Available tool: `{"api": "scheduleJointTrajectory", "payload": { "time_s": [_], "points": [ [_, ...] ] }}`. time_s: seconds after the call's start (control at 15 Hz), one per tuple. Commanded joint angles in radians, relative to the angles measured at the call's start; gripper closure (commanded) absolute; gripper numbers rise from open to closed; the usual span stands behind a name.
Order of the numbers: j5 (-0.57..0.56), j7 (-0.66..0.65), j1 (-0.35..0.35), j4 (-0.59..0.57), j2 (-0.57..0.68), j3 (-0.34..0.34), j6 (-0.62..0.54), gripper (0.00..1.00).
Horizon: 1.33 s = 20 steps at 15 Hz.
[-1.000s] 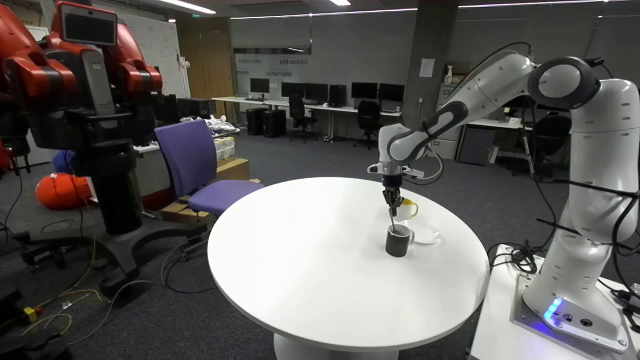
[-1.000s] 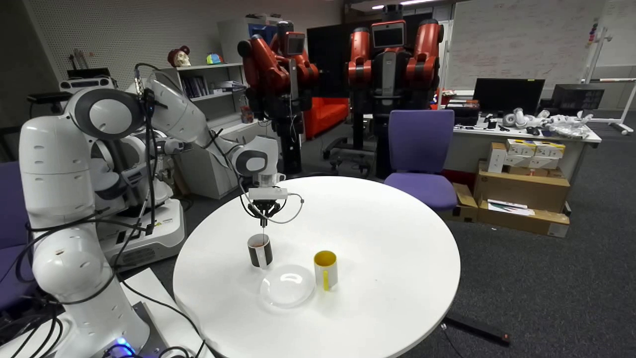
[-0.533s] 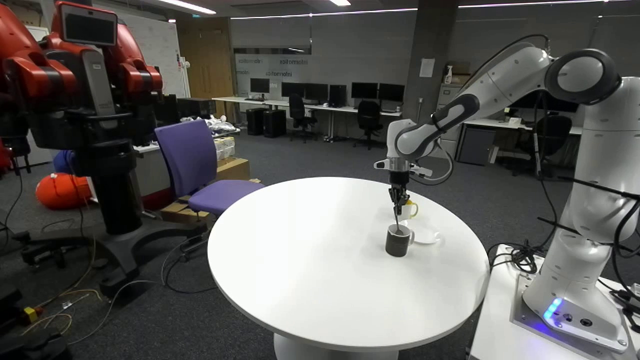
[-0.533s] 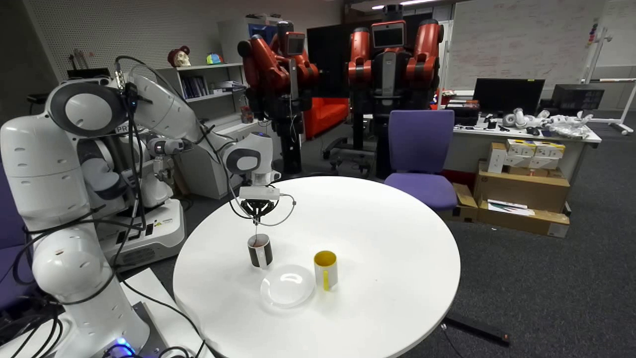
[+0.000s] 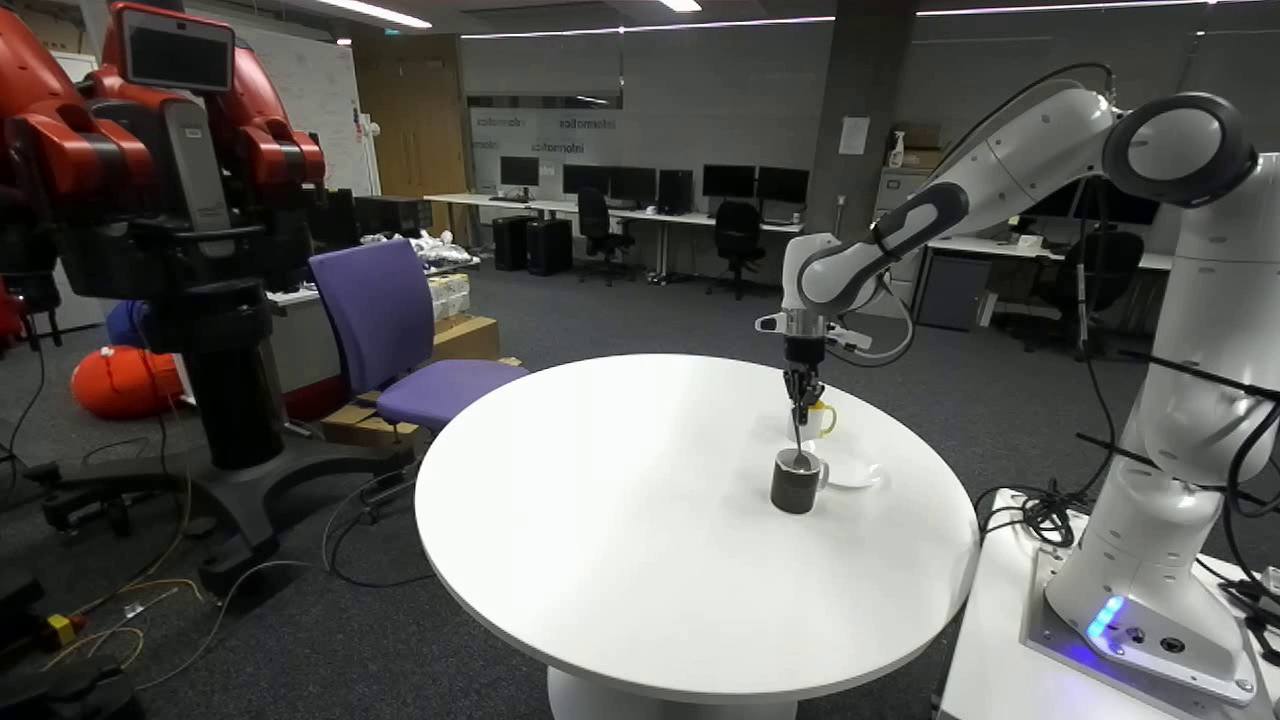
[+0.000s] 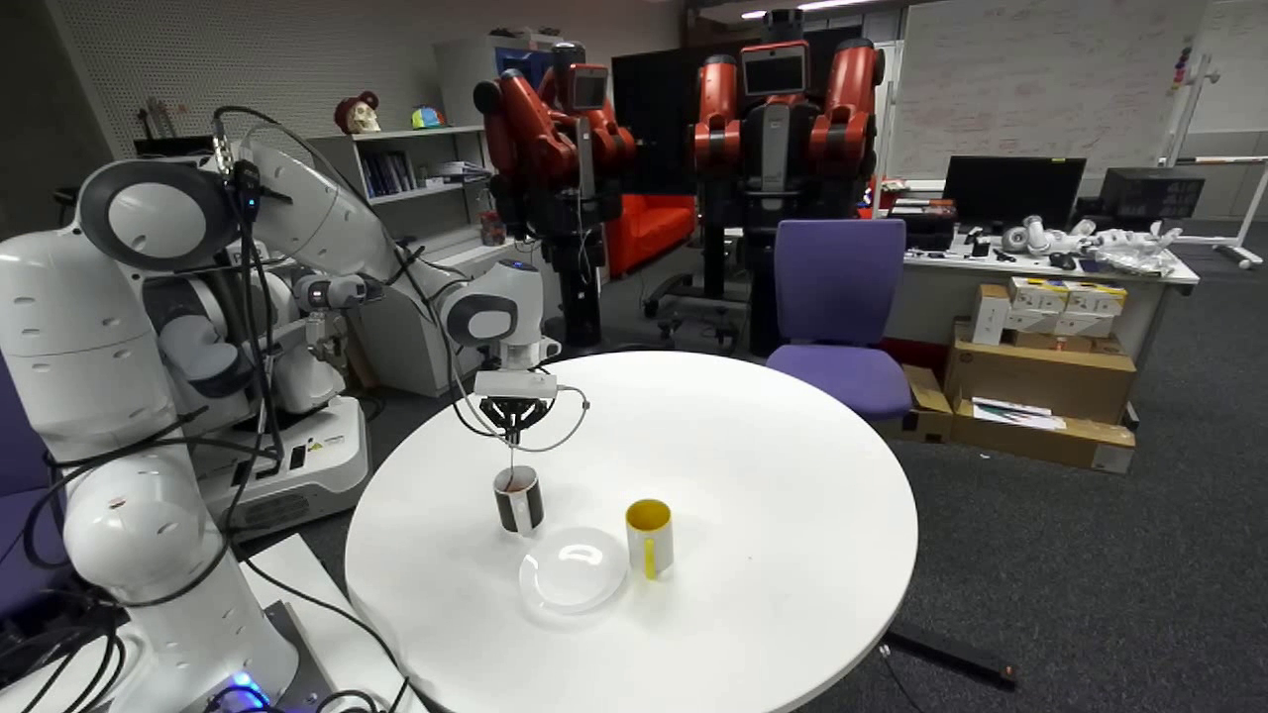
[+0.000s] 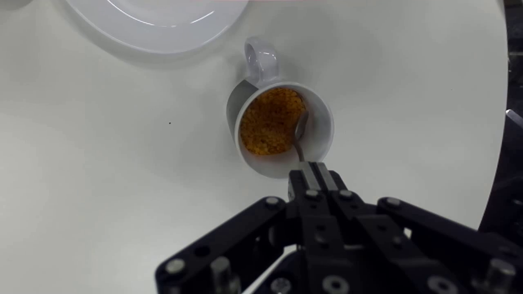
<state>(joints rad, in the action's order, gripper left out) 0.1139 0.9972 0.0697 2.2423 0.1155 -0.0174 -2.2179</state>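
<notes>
While the fingers (image 7: 310, 179) are gripping a spoon (image 7: 301, 125), its long axis is running steeply down into the dark mug (image 5: 794, 490) beneath them. Beyond that mug's handle (image 7: 268, 65), a white plate (image 6: 575, 572) is lying on the tabletop (image 6: 773, 614) beside a yellow-lined mug (image 6: 662, 547).

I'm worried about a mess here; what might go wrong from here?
The metal spoon stands off-centre in the black-and-white mug; a sideways move could tip the mug and spill the orange-brown grains.
Held by its slim handle in the claw, the spoon might twist or slip.
The white plate lies close beside the mug and could get knocked.
</notes>
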Motion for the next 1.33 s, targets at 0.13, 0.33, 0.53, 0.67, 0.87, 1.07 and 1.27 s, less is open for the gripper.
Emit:
{"api": "scheduleJointTrajectory", "payload": {
  "time_s": [0.13,0.33,0.53,0.67,0.87,1.07,1.27],
  "points": [
    [-0.078,-0.057,-0.01,0.005,0.002,0.014,-0.06,1.0],
    [-0.097,-0.061,-0.008,0.017,-0.004,0.01,-0.075,1.0],
    [-0.071,-0.044,-0.007,0.032,-0.01,0.005,-0.089,1.0],
    [-0.062,-0.037,-0.007,0.051,-0.014,0.003,-0.116,1.0],
    [-0.044,-0.027,-0.006,0.085,-0.016,0.001,-0.18,1.0],
    [-0.03,-0.022,-0.007,0.116,-0.014,-0.005,-0.227,1.0],
    [-0.023,-0.018,-0.01,0.142,-0.016,-0.014,-0.239,1.0]
  ]
}}
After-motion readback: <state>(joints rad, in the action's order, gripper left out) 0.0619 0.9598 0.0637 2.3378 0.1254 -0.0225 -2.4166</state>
